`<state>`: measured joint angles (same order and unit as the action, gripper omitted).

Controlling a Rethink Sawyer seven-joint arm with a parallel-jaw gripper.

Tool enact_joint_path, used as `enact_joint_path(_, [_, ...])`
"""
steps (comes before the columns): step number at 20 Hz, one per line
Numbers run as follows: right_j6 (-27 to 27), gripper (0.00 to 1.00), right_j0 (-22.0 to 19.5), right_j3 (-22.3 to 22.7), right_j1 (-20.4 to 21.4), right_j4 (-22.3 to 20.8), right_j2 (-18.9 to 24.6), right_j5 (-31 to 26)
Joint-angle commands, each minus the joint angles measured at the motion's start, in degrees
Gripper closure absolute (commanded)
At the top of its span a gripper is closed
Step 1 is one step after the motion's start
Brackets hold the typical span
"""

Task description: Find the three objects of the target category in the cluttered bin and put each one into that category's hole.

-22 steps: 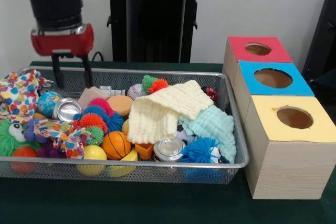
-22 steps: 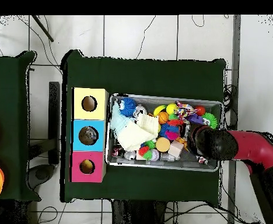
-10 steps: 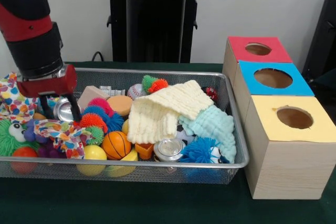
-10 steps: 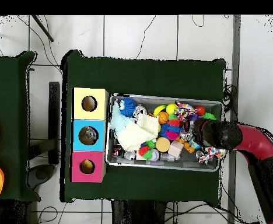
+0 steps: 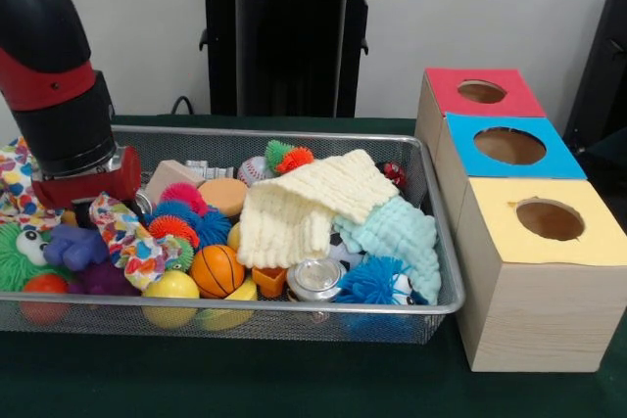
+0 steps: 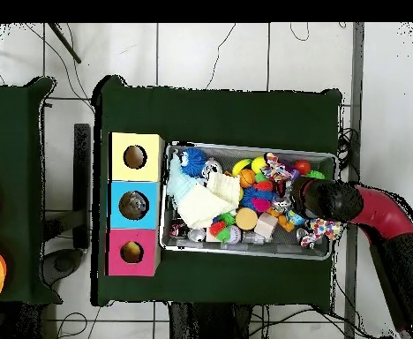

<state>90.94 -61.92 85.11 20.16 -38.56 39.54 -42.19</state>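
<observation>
Red-collared and black, the arm's wrist comes down at the left of the front view, and the gripper (image 5: 98,214) is buried among the toys at the left end of the wire mesh bin (image 5: 294,307); whether it is wide, narrow or holding something I cannot tell. A multicoloured patterned cloth (image 5: 132,242) lies draped just below the wrist, touching it, with a purple plush toy (image 5: 71,247) and a green spiky ball (image 5: 18,254) to its left. Right of the cloth sit an orange basketball (image 5: 217,269), a yellow ball (image 5: 172,287) and a silver can (image 5: 315,278). A cream knitted cloth (image 5: 304,205) and a pale mint cloth (image 5: 397,232) cover the middle and right of the bin. Right of the bin stand three boxes, each with a round hole on top: red box (image 5: 480,95), blue box (image 5: 509,149), yellow box (image 5: 547,222). In the overhead view the wrist (image 6: 329,199) sits over the bin's right end.
</observation>
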Motion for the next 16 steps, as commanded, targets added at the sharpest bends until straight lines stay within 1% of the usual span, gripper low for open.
enact_joint_path(1, [-16.8, 0.0, -0.7, -5.4, -4.3, -5.3, -1.7, -2.0])
enact_joint_path(3, [-18.2, 0.0, -2.2, -5.8, -7.1, -5.0, -0.9, -1.1])
enact_joint_path(6, [-19.9, 0.0, -3.2, -5.8, -8.9, -5.3, 0.0, -0.1])
enact_joint_path(7, [-20.2, 1.0, -3.6, -5.4, -9.2, -5.5, 0.4, 0.2])
enact_joint_path(9, [-18.9, 1.0, -4.4, -4.2, -9.6, -5.6, 0.9, 2.7])
enact_joint_path(10, [-18.1, 1.0, -4.2, -3.7, -9.4, -5.9, 0.5, 3.1])
enact_joint_path(12, [-20.0, 1.0, -4.5, -2.0, -9.5, -6.7, 1.0, 2.6])
enact_joint_path(13, [-18.7, 1.0, -4.4, -0.9, -9.1, -6.6, 0.7, 2.7])
enact_joint_path(14, [-17.6, 1.0, -4.5, 0.7, -8.5, -6.8, 0.9, 4.1])
enact_joint_path(16, [-15.4, 1.0, -4.3, 3.8, -6.3, -7.0, 1.0, 5.1])
